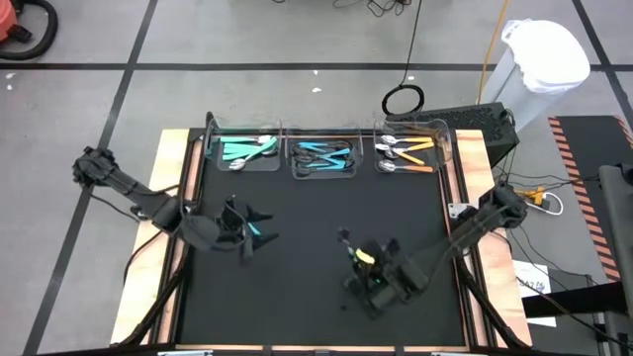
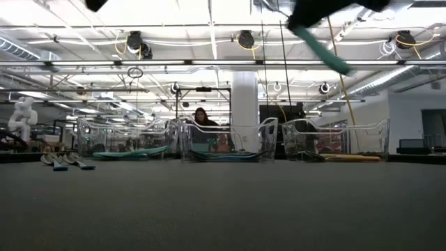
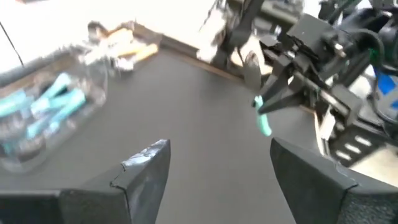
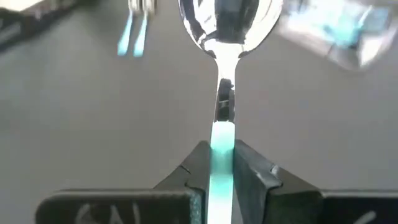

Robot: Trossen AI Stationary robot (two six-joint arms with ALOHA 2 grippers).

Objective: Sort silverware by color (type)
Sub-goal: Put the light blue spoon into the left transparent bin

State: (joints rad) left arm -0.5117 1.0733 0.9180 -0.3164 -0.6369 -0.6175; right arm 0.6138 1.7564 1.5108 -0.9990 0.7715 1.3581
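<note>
My right gripper (image 4: 222,155) is shut on a teal-green-handled spoon (image 4: 229,37) and holds it high above the black mat (image 1: 316,218). In the low view its teal handle (image 2: 324,49) slants down from the gripper at the picture's top. My left gripper (image 3: 217,168) hangs open over the mat's left part (image 1: 242,229), with nothing between its fingers. Beside it, two light blue-handled utensils (image 1: 260,234) lie flat on the mat. At the far edge, three clear trays hold teal-green (image 1: 242,150), light blue (image 1: 324,156) and orange (image 1: 407,153) silverware. My right gripper pinches the spoon's teal handle (image 4: 222,140) between its two fingers, close to where the metal neck begins. The fingers lie across the spoon: the shiny bowl (image 4: 229,25) sticks out above them and the handle's free end (image 3: 263,124) below. The spoon hangs clear of the mat.
Raised wooden edges (image 1: 176,198) frame the mat. A black box (image 1: 475,127) and cables sit past the far right corner. A person (image 2: 202,120) shows in the room behind the trays. The mat's middle and near part lie bare.
</note>
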